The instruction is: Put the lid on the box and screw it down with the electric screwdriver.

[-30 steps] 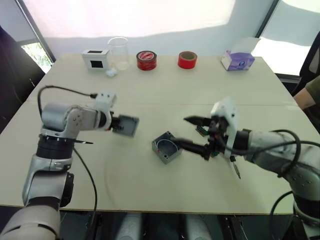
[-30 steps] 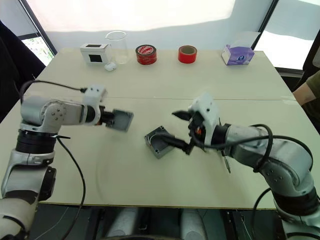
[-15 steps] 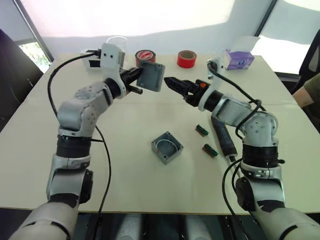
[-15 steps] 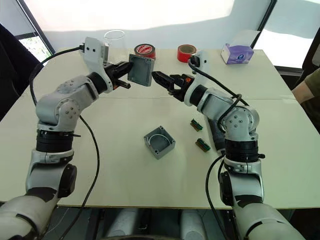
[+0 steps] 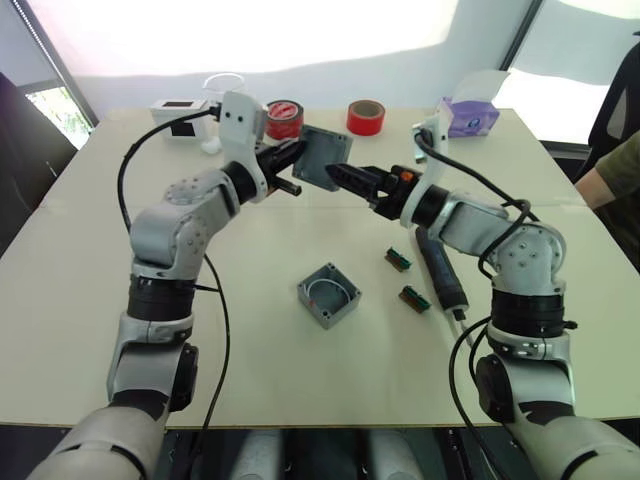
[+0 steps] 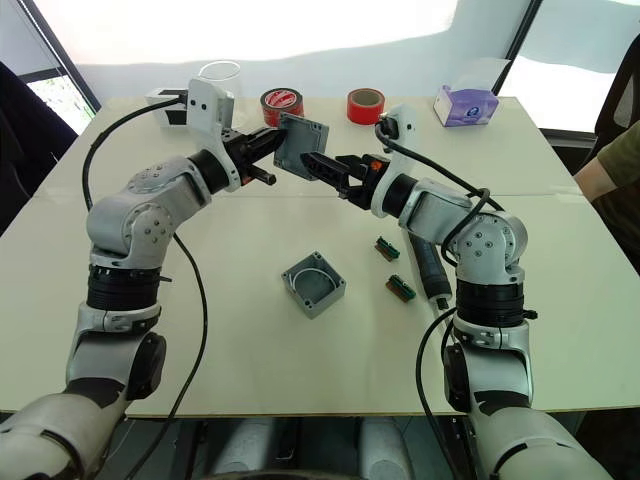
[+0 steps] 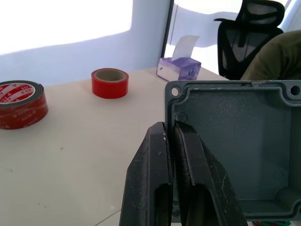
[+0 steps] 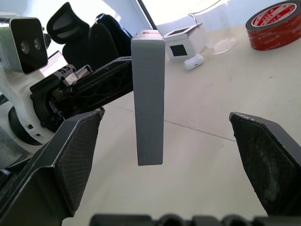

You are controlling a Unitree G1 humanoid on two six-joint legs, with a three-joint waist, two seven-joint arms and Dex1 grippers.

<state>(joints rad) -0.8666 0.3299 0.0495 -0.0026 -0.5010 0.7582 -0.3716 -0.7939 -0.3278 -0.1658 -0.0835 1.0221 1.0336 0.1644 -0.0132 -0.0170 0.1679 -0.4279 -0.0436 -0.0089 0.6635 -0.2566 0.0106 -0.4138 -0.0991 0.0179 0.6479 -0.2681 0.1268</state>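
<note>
Right wrist view: lid [image 8: 148, 94] edge-on between spread right claw [image 8: 174, 155] fingers; left claw [image 7: 173, 155] pinches rim. Rigid, thin, likely slippery; grip flat faces.

So the lid [image 5: 323, 158] is up in the air over the far middle of the table [image 5: 250, 340], left gripper [image 5: 292, 165] on its left, right gripper [image 5: 342, 172] just right. Box [image 5: 329, 295] sits nearer, center. Screwdriver [image 5: 440, 272] lies to its right.
</note>
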